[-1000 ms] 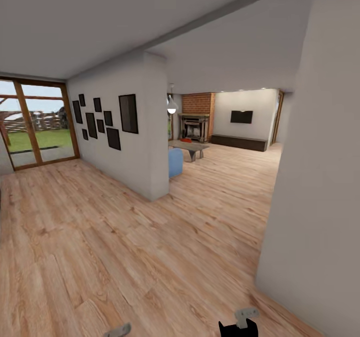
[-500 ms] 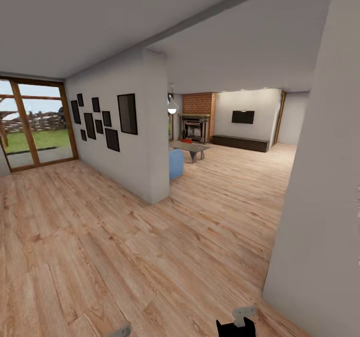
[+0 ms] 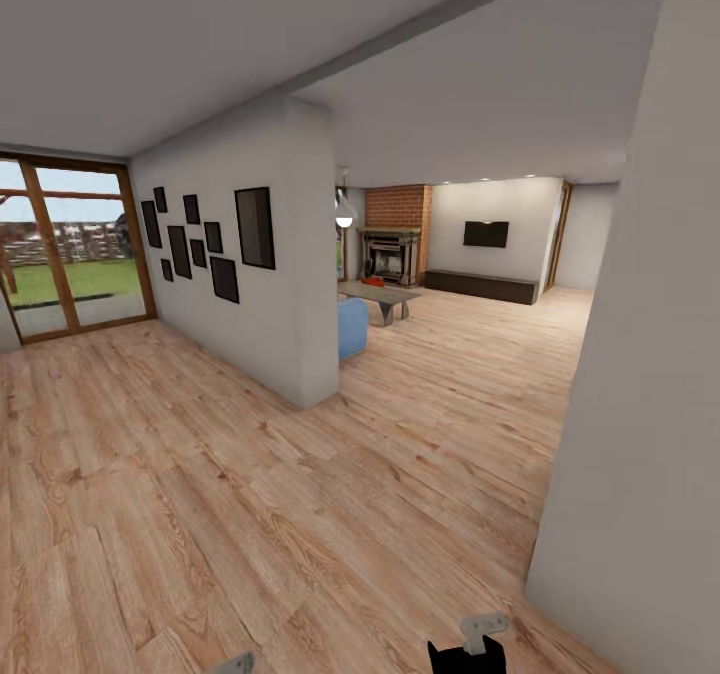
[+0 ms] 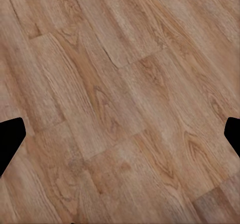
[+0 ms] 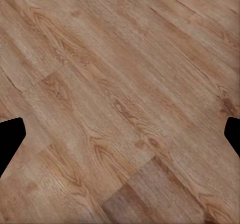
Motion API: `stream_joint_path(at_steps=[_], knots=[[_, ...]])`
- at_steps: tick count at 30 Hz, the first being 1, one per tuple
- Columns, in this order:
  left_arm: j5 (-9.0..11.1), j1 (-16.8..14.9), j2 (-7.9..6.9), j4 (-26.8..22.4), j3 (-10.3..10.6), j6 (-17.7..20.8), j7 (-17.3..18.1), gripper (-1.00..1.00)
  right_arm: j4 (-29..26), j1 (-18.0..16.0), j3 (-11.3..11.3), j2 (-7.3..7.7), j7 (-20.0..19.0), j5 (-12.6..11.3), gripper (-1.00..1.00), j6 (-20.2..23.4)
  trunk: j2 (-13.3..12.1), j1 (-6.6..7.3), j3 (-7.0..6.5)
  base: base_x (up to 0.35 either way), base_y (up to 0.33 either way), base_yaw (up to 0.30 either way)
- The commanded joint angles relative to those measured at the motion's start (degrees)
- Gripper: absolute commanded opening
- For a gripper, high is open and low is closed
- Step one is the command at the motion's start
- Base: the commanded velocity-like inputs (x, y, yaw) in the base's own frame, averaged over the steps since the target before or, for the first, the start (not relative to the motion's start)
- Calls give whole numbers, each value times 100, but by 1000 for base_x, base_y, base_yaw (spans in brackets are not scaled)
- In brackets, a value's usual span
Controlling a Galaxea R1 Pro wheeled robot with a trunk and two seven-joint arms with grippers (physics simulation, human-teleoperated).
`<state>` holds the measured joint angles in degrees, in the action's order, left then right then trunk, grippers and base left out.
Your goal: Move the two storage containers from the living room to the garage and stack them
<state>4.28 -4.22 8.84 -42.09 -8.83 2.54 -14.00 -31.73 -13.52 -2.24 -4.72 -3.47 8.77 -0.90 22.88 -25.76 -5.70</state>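
Head view: wood-plank floor (image 3: 250,494), white partition wall (image 3: 290,294) with dark frames, glass doors (image 3: 70,254) far left. Living room beyond: brick fireplace (image 3: 395,239), low table (image 3: 378,297) with a small orange-red item (image 3: 373,280) on it, likely a storage container, too small to confirm. Left gripper (image 3: 235,665) and right gripper (image 3: 482,634) at bottom edge.

Left wrist: fingertips (image 4: 10,139) wide apart, bare planks between.

Right wrist: fingertips (image 5: 10,136) wide apart, nothing held.

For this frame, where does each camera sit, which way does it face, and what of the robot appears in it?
Head view: high on the robot, facing along the light wood-plank floor toward the brick fireplace; the right gripper shows at the bottom edge.
Left wrist view: on the left arm, facing down at planks; dark fingertips at both sides.
Right wrist view: the same, with dark fingertips.
Shared: both wrist views show bare plank floor between wide-apart fingertips.
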Motion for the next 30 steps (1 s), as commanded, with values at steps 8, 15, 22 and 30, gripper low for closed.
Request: stream_joint_path(at_steps=[8,15,22,30], knots=[[47,0,-4,-17,3,1,-23,100,0,-1,-16,14,44,63,100,-17,4,-2,3,0,0,0],[155,0,-14,-63,-23,6,-10,100,8,-1,-36,57,55,236,100,-189,4,-2,3,0,0,0],[194,0,-1,-79,21,23,-6,100,9,-1,-31,67,-22,240,100,-210,4,-2,3,0,0,0],[190,0,-5,-80,30,33,-5,100,9,-1,24,68,-39,240,100,-173,4,-2,3,0,0,0]])
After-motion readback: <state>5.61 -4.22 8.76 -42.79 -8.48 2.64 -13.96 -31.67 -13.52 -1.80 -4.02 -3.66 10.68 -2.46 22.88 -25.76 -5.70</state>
